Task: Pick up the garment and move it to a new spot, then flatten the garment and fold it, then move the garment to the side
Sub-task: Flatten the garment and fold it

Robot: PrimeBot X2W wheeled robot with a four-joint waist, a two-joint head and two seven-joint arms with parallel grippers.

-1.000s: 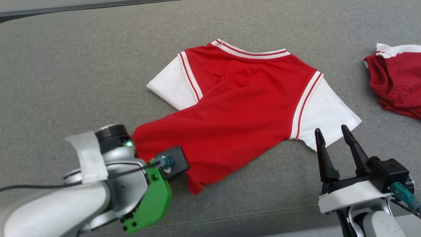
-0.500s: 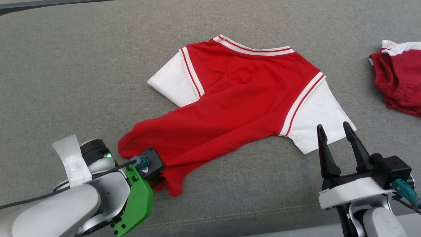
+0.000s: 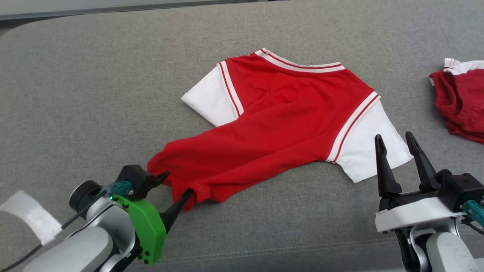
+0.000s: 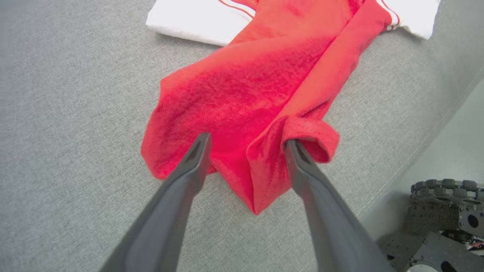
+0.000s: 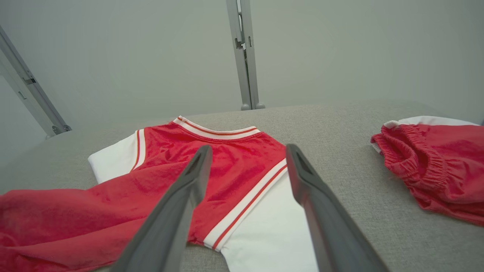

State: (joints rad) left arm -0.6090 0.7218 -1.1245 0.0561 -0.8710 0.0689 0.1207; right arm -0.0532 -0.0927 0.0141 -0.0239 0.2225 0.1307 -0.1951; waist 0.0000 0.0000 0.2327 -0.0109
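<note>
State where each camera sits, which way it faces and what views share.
Head view: on the head, facing forward and down at the shirt on the cushion; left gripper lower left, right gripper lower right.
Left wrist view: on the left wrist, facing down its fingers at the shirt's hem; base lower right.
Right wrist view: on the right wrist, facing low across the cushion past its fingers toward the wall.
Shared: the shirt in all; the shorts in head and right wrist views.

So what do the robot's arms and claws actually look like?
Each arm is smooth silver-grey. The left claw and right claw each have two long, dark, tapering fingers. The left wrist carries a bright green plate, a strip of white tape, a thin black cable. The right wrist has a white bracket and teal plug.
</note>
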